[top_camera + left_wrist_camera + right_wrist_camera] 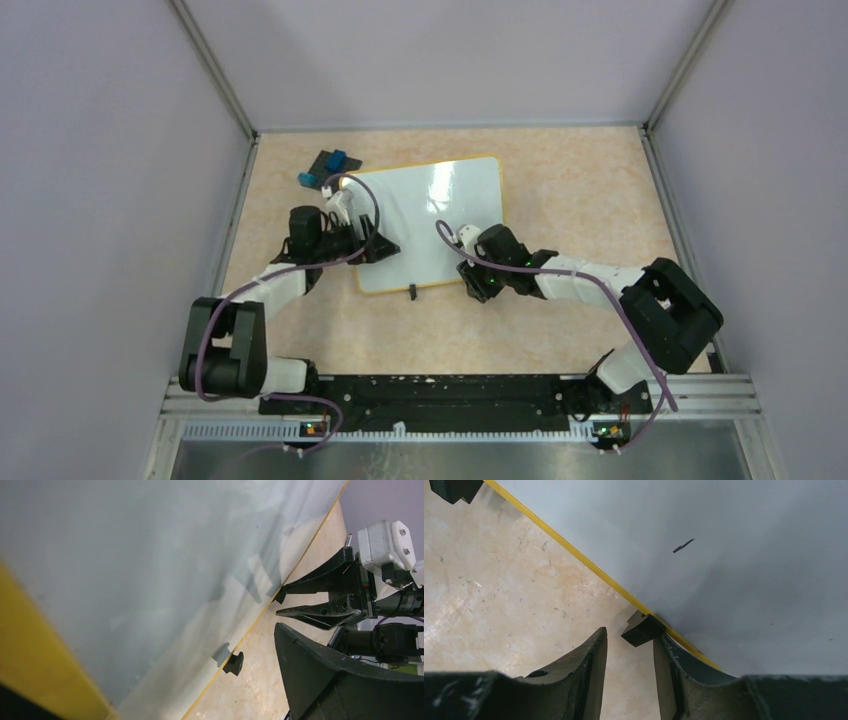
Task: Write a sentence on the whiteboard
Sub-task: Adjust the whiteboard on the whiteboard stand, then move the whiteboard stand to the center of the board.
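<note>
The whiteboard lies face up on the table, a little left of the middle and nearer the far edge than the near one. Its long axis runs left to right across the table, with the right end swung slightly toward the far edge, so that the short sides face the table's side edges. Glare washes the white face in the top view. In the right wrist view one short black stroke shows on it (no letters can be made out).

A dark plate with blue blocks sits just beside the board's far-left corner.

The left gripper is over the board's left short edge. Its jaws are spread wide: one finger fills the lower right of its own view, with the yellow rim and white face spread across the rest. Whether it presses on the board cannot be told.

The right gripper is at the board's near long edge, close to the near-right corner. Its fingers stand partly apart with nothing clamped. A black clip foot of the board sits at the mouth of the gap, against the right-hand finger and clear of the other.
</note>
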Controlling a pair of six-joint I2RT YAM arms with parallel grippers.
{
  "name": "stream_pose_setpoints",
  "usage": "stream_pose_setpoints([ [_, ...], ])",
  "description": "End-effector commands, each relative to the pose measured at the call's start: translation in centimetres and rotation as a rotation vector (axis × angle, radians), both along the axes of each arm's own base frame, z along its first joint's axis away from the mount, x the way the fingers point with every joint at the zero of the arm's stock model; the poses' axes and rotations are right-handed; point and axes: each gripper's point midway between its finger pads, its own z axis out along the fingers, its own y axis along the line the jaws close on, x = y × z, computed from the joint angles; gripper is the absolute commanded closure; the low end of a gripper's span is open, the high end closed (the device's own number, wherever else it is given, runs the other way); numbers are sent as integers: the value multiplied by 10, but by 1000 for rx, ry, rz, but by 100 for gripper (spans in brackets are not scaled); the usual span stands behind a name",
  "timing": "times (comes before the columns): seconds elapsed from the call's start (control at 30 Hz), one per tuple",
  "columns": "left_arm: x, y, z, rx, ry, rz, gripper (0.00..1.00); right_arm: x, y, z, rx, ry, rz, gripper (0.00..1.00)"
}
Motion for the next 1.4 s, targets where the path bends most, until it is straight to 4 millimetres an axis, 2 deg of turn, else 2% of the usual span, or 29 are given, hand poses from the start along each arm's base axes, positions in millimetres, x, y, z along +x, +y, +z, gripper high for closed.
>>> stream_pose_setpoints([
  [0.0, -1, -12, 7, -37, -19, -42, 10, 9, 23, 17, 70, -64, 37, 62],
  [0.5, -8, -26, -4, -36, 3, -89, 15, 12, 23, 20, 69, -81, 34, 63],
  [0.63, -9, -23, -3, -16, 0, -80, 10, 16, 21, 22, 59, -98, 15, 63],
  [0.77, -10, -13, 4, 3, -22, -48, 1, 24, 14, 23, 43, -122, -20, 66],
  [1.03, -12, 17, 34, 38, -87, 34, 1, 30, -8, 18, -7, -122, -86, 72],
  [1.37, -18, 59, 58, 43, -98, 143, 1, 45, -34, 18, -42, -147, -152, 73],
])
